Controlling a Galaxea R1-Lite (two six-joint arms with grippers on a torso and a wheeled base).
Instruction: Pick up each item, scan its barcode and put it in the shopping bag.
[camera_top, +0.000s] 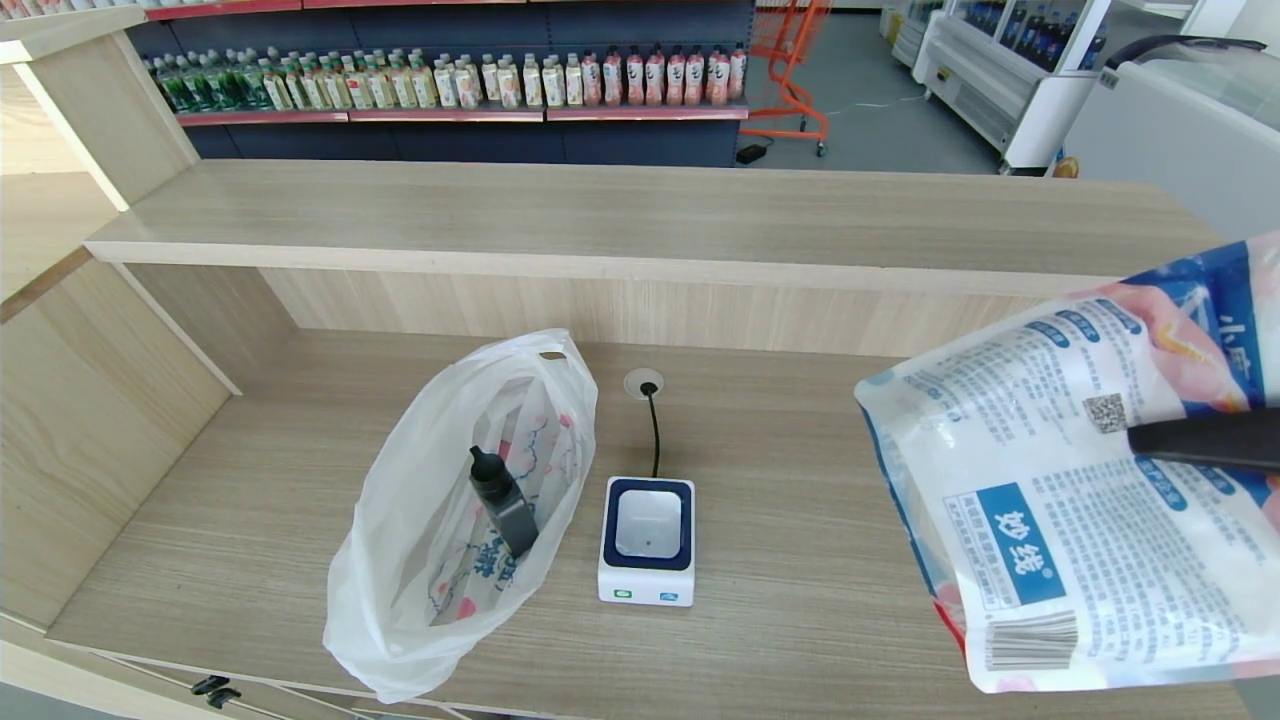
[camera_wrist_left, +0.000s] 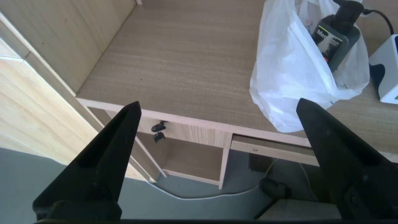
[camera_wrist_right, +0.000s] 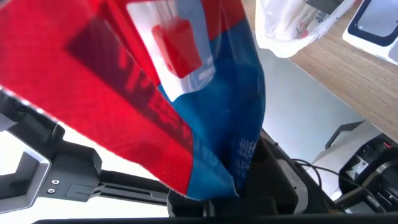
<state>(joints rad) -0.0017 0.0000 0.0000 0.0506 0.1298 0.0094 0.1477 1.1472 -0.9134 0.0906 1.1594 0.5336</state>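
A large white, blue and pink pouch (camera_top: 1080, 480) hangs in the air at the right of the counter, its printed back and barcode (camera_top: 1030, 640) facing up. My right gripper (camera_top: 1145, 440) is shut on it, one black finger lying across the print. From the right wrist the pouch (camera_wrist_right: 155, 81) shows red and blue right at the camera. The white scanner (camera_top: 648, 540) sits mid-counter, left of the pouch. The white shopping bag (camera_top: 450, 520) lies open beside it, holding a black bottle (camera_top: 500, 500). My left gripper (camera_wrist_left: 217, 162) is open, off the counter's front edge, near the bag (camera_wrist_left: 298, 68).
A raised wooden ledge (camera_top: 640, 220) runs along the counter's back, and a side wall (camera_top: 100, 400) closes its left end. The scanner's cable (camera_top: 655, 430) leads to a grommet behind it. Bare counter lies between scanner and pouch. A drawer with handle (camera_wrist_left: 159, 132) sits under the front edge.
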